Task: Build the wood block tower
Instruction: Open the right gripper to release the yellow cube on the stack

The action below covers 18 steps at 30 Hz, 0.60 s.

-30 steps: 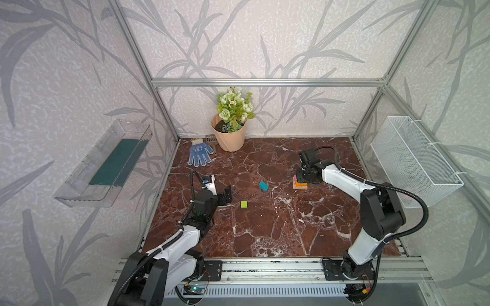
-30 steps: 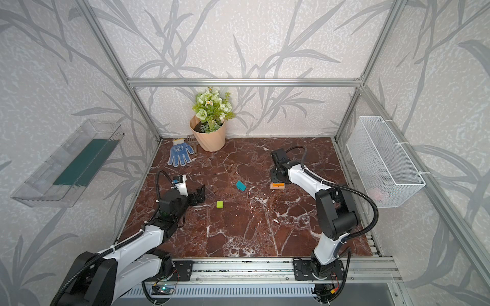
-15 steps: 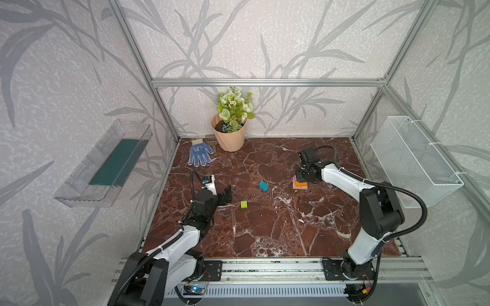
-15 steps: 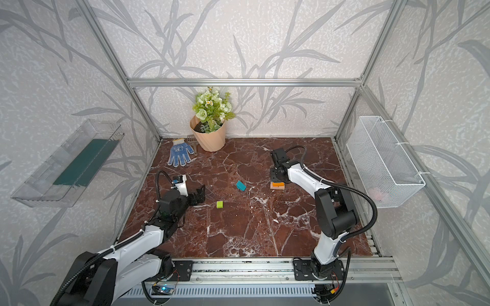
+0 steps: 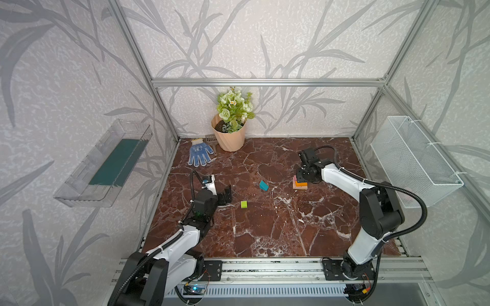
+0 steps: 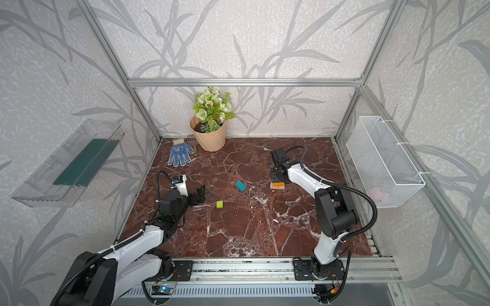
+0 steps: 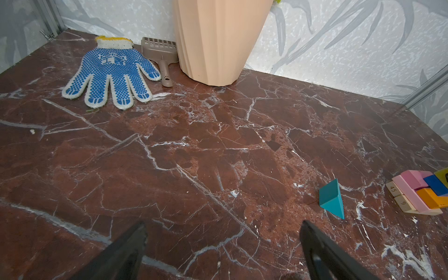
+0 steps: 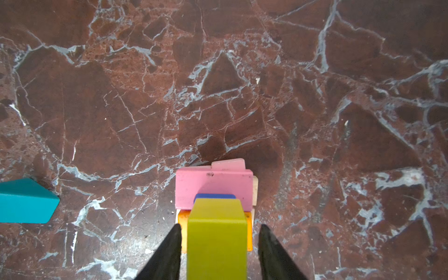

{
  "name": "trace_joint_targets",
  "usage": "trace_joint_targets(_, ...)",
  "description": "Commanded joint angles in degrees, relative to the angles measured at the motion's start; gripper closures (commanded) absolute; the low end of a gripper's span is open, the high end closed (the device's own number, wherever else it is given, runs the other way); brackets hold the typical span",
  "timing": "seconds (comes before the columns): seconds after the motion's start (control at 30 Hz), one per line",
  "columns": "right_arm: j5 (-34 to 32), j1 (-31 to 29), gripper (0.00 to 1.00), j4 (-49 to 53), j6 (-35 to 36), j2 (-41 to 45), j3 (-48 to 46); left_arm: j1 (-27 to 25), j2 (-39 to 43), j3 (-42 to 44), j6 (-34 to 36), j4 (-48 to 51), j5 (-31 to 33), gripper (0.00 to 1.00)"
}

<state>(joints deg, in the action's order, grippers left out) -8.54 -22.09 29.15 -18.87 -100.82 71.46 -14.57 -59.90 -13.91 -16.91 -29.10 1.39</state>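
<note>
The tower (image 5: 299, 183) (image 6: 277, 185) stands right of the middle: plain wood and pink bars (image 8: 213, 188) at the base, orange and blue above, and a yellow block (image 8: 217, 238) on top. My right gripper (image 8: 220, 226) (image 5: 302, 175) hangs over it, open. Its fingers straddle the yellow block, with a gap showing on each side. A teal block (image 5: 263, 185) (image 7: 331, 199) lies alone left of the tower. A lime cube (image 5: 244, 204) (image 6: 219, 204) sits nearer the front. My left gripper (image 7: 223, 228) (image 5: 225, 194) stands open and empty, left of the lime cube.
A peach flower pot (image 5: 230, 137) stands at the back wall, with a blue dotted glove (image 5: 199, 155) and a brown scoop (image 7: 161, 52) beside it. A white wire basket (image 5: 413, 159) hangs on the right wall. A clear tray (image 5: 106, 164) hangs on the left wall.
The right gripper's jaws have parted off the yellow block, which stays on top of the tower. The left arm has not moved.
</note>
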Motion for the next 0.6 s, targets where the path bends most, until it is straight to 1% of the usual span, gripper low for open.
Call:
trace_joint_targets(0.0,-0.5,-0.3,0.47,1.6,-0.3,1.4,-0.1,-0.2,0.1,-1.5,0.5,-0.5,0.2,0.0)
trace_joint_targets(0.3,-0.3,-1.0,0.48,1.4,0.1,1.4,0.2,-0.1,0.0,-1.6,0.5,-0.5,0.3,0.01)
trace_joint_targets(0.43,-0.8,-1.1,0.49,1.7,0.1,1.5,0.4,-0.1,0.0,-1.4,0.5,-0.5,0.3,0.01)
trace_joint_targets(0.57,-0.9,-1.3,0.53,1.6,0.2,1.7,0.3,-0.1,0.0,-1.4,0.5,-0.6,0.3,0.01)
